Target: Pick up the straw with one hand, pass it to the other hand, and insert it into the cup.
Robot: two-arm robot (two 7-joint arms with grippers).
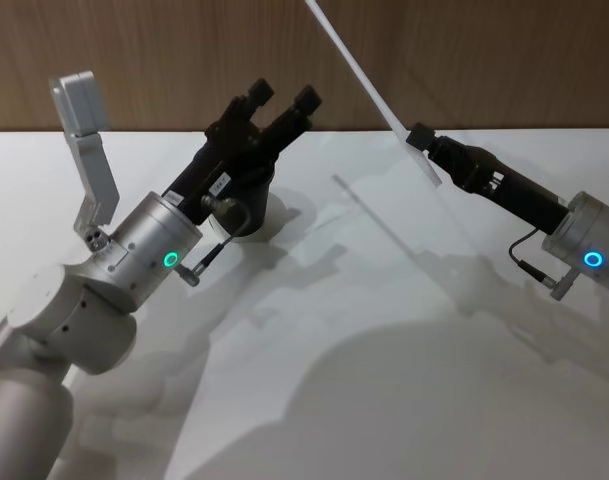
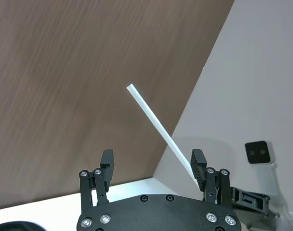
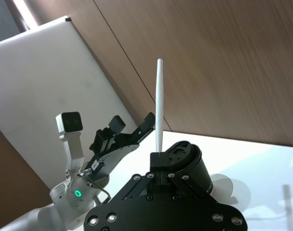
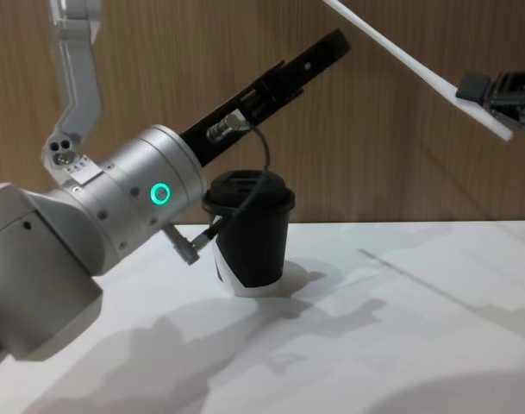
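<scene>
The white straw (image 1: 372, 90) is held aloft at a slant, and my right gripper (image 1: 421, 138) is shut on its lower part, high at the right. It also shows in the chest view as the straw (image 4: 406, 58) in the right gripper (image 4: 474, 89). In the right wrist view the straw (image 3: 159, 103) rises straight from the right gripper (image 3: 158, 156). The black cup (image 4: 247, 235) with its lid stands upright on the table. My left gripper (image 1: 282, 97) hovers open above the cup, apart from the straw. Its fingers (image 2: 107, 163) hold nothing, with the straw (image 2: 158, 126) farther off.
A white table (image 1: 384, 330) stretches forward, with a brown wood wall (image 1: 484, 60) behind it. The left arm's silver wrist (image 4: 150, 194) with its green ring hangs just beside the cup. A white camera mount (image 1: 84, 140) sticks up from the left arm.
</scene>
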